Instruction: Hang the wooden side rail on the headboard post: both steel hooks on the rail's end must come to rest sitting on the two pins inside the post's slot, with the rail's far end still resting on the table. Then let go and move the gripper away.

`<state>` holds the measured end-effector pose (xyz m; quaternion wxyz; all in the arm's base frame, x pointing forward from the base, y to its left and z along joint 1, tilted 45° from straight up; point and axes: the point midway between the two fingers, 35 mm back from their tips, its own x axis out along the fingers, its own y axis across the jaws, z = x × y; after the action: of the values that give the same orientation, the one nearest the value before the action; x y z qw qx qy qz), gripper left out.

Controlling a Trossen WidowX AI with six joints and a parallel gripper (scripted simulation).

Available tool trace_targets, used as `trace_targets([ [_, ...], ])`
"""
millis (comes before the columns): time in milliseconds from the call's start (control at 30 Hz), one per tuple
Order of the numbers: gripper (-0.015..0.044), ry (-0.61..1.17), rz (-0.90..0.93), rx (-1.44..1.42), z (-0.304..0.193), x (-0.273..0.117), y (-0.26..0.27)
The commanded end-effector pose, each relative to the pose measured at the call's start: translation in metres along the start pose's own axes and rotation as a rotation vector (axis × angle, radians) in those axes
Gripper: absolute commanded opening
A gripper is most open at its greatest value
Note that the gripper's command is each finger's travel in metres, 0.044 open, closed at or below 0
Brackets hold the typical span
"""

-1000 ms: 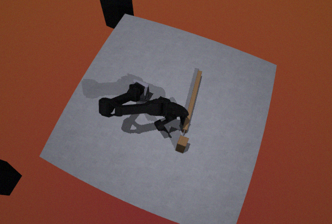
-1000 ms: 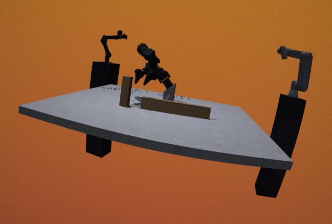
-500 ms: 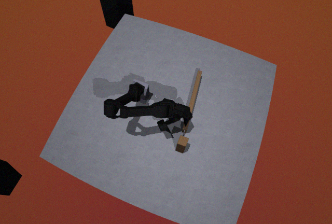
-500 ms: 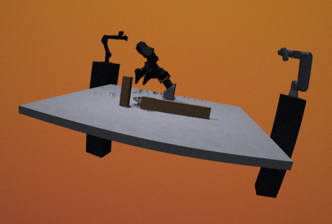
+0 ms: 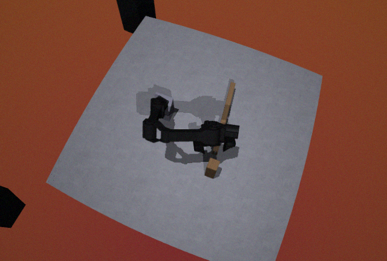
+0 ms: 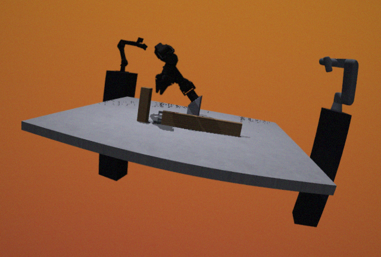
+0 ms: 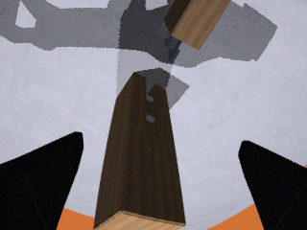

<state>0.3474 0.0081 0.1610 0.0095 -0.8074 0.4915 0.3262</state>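
The wooden side rail (image 5: 230, 94) (image 6: 201, 124) (image 7: 206, 19) lies on its long narrow edge on the table. Its two dark steel hooks (image 6: 159, 117) point at the upright headboard post (image 5: 212, 167) (image 6: 144, 105) (image 7: 136, 163), with a gap between. In the wrist view the post's slot shows two pale pins (image 7: 150, 98) (image 7: 151, 118), with no hook on them; the hooks are dark in shadow there. My gripper (image 5: 214, 151) (image 6: 159, 92) (image 7: 165, 146) is open and empty, above the hook end of the rail and near the post, touching neither.
The arm's grey base mount (image 6: 194, 107) stands behind the rail. Beyond the grey table (image 5: 124, 189) (image 6: 215, 156), a black arm (image 6: 122, 51) on a black pedestal (image 6: 119, 85) stands at the back left, and a grey arm (image 6: 350, 78) on another pedestal (image 6: 332, 137) at the right.
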Motion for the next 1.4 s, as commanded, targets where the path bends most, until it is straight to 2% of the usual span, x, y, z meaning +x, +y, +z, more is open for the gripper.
trace_targets([
  [0, 0.044, -0.023, 0.043, 0.048, -0.004, -0.003, -0.004],
  [700, 0.044, -0.027, 0.042, 0.054, -0.002, -0.003, -0.005],
  [1033, 0.044, -0.246, 0.072, 0.387, 0.103, -0.009, -0.054],
  [1267, 0.044, -0.25, 0.075, 0.393, 0.105, -0.01, -0.054],
  [1367, 0.044, -0.25, 0.075, 0.393, 0.109, 0.007, -0.054],
])
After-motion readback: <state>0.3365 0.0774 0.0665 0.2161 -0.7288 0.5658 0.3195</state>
